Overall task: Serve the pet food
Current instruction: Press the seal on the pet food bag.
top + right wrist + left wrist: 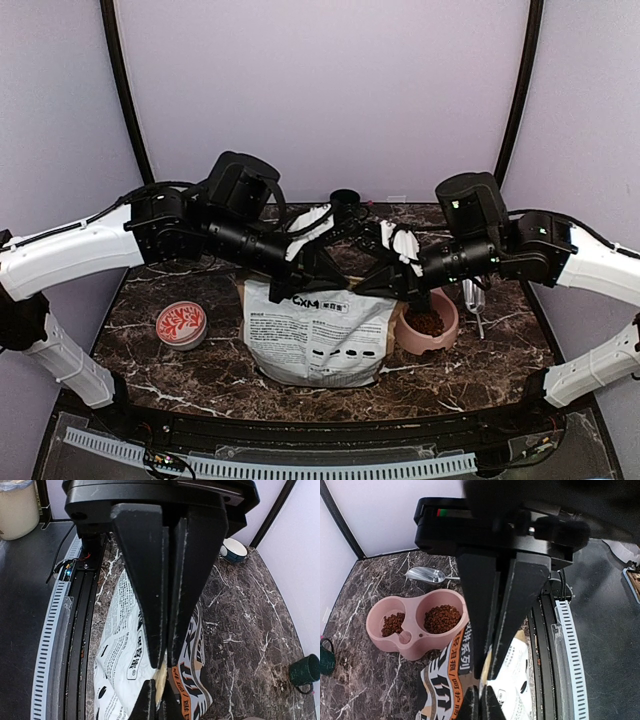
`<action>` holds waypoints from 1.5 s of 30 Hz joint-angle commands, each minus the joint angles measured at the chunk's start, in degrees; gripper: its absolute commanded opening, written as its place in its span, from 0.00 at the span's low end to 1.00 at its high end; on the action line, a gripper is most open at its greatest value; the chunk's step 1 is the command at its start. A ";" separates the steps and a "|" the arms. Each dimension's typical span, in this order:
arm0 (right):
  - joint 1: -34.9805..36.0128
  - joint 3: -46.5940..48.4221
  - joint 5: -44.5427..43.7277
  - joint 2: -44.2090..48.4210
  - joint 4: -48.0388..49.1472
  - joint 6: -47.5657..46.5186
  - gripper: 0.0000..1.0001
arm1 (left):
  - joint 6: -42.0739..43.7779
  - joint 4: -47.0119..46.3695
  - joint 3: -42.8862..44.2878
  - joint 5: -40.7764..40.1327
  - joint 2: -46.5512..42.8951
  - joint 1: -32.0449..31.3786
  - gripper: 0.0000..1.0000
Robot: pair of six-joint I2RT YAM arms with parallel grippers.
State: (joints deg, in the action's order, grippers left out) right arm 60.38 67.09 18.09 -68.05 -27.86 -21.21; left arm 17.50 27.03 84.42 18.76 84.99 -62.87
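**Student:** Reading left to right, what does the figure show?

**Tutor:** First, a red patterned tin (pixel 181 324) on the marble desk (pixel 135 378). Next, the left tool (pixel 312 264), its jaws drawn together on the top edge of the paper bag (pixel 315 335). Then the right tool (pixel 386 276), likewise closed, with a strip of that same edge nipped between its fingers. Right of the bag stands the pink double bowl (pixel 410 650), and past it lies a metal scoop (pixel 425 574).

**Student:** Where is the pet food?

**Tutor:** The pet food (pixel 441 618) lies in loose heaps in both cups of the bowl, one cup fuller than the other. It sits just below and to the right of the right tool, apart from it. From the left tool it lies on the far side of the bag. Neither tool touches it. Whether more remains inside the bag cannot be seen.

**Student:** How would it handle?

**Tutor:** Probably as light, dry, hard pellets that pour freely, roll and scatter. They look too small to pinch singly. They are best taken hold of through a carrier: the bag's upper edge for tipping, or the scoop's handle for lifting a measure.
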 commanded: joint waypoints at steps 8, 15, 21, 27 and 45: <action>0.00 0.61 2.04 4.54 5.97 0.04 0.00 | 2.53 3.95 1.43 -6.31 0.06 -0.40 0.05; 0.00 0.59 2.19 4.57 6.28 0.09 0.00 | 2.56 6.94 0.57 -6.24 -0.63 -0.39 0.30; 0.00 0.59 1.77 4.88 6.50 0.20 0.00 | 2.70 6.32 -0.68 -7.23 0.26 -0.32 0.01; 0.00 -0.10 0.87 5.96 7.00 1.22 0.00 | 1.69 4.12 -1.00 -6.74 -0.43 -0.30 0.04; 0.00 -0.70 -0.47 8.05 5.65 2.08 0.00 | 1.46 3.81 -14.00 -15.61 -11.90 3.03 0.02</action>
State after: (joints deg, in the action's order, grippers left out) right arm 60.51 64.79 16.53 -65.67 -26.48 -20.05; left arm 18.92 27.00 74.11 8.40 77.41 -62.85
